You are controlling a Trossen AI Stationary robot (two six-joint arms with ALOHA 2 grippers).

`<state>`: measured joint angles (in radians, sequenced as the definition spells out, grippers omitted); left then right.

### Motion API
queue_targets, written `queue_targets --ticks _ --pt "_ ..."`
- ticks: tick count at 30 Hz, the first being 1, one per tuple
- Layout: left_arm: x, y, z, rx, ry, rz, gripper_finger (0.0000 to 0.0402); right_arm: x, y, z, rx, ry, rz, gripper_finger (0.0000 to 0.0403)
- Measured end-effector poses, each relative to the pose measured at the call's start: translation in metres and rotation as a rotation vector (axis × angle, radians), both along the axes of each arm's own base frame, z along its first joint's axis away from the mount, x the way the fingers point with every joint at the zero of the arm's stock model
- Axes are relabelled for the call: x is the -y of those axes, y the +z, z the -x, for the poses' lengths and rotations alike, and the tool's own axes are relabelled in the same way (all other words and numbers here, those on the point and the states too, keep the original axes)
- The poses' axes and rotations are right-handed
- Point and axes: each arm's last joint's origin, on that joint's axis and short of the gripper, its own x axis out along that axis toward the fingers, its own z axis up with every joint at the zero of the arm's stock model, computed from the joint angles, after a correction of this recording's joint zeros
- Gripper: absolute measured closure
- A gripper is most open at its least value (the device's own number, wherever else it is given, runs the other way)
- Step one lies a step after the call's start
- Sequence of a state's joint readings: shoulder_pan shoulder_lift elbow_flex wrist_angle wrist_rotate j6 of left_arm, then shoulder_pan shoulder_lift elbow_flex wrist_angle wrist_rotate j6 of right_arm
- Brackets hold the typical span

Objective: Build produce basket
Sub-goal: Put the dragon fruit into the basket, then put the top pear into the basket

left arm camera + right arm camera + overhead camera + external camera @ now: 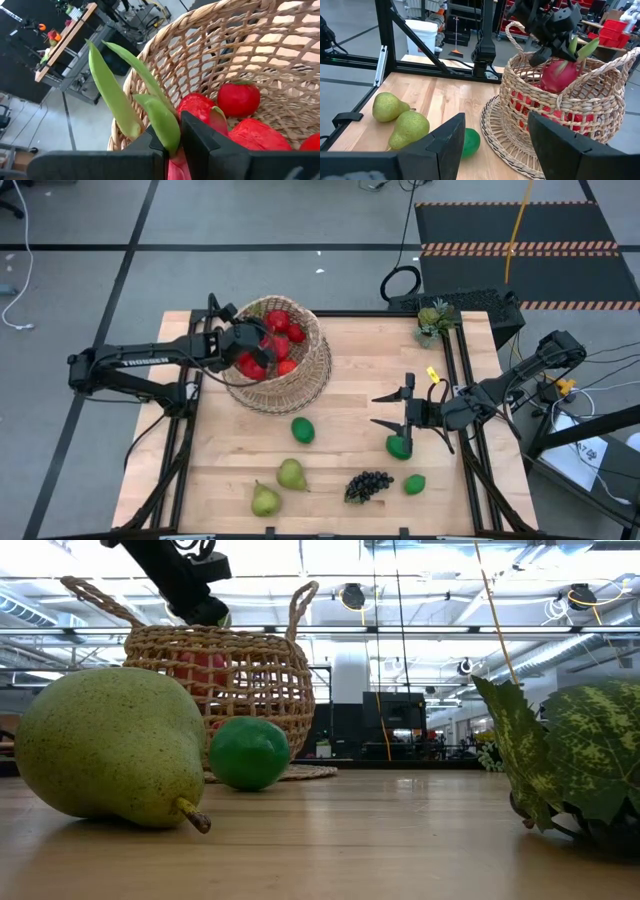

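Observation:
The woven basket [300, 380] stands at the table's far left and holds several red fruits [239, 99]. My left gripper [250, 345] is over the basket's opening, shut on a pink dragon fruit [554, 75] with green leaf tips. In the right wrist view the fruit's lower half sits below the basket's rim [555, 62]. My right gripper [392, 409] hovers open at the table's right, with nothing between its fingers, just beyond a green lime [399, 446]. My left gripper pinches the dragon fruit's leafy top end [167, 131] between its two fingers. The fingers come slanting down from the table's left side. The fruit hangs below them, its pink body [551, 80] inside the basket's mouth. Whether it rests on the red fruits I cannot tell.
On the near half of the table lie a lime [302, 429], two pears [291, 474] [265, 500], a dark grape bunch [368, 485] and another lime [414, 484]. A small potted plant [435, 320] stands at the far right corner.

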<state>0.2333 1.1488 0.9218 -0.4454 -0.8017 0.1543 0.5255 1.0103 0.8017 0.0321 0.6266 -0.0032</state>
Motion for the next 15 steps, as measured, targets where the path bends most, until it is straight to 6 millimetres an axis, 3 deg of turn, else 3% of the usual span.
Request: queue_targets --ticks 5,15 --pt "-0.0001 -0.0002 -0.0003 0.009 -0.014 0.016 0.0351 0.0000 0.0000 0.0000 0.001 0.000 -0.008 0.0193" --pt "-0.0002 0.0001 -0.0001 0.024 0.000 0.018 0.0271 -0.0001 0.0001 0.0000 0.003 -0.003 -0.023 0.0193"
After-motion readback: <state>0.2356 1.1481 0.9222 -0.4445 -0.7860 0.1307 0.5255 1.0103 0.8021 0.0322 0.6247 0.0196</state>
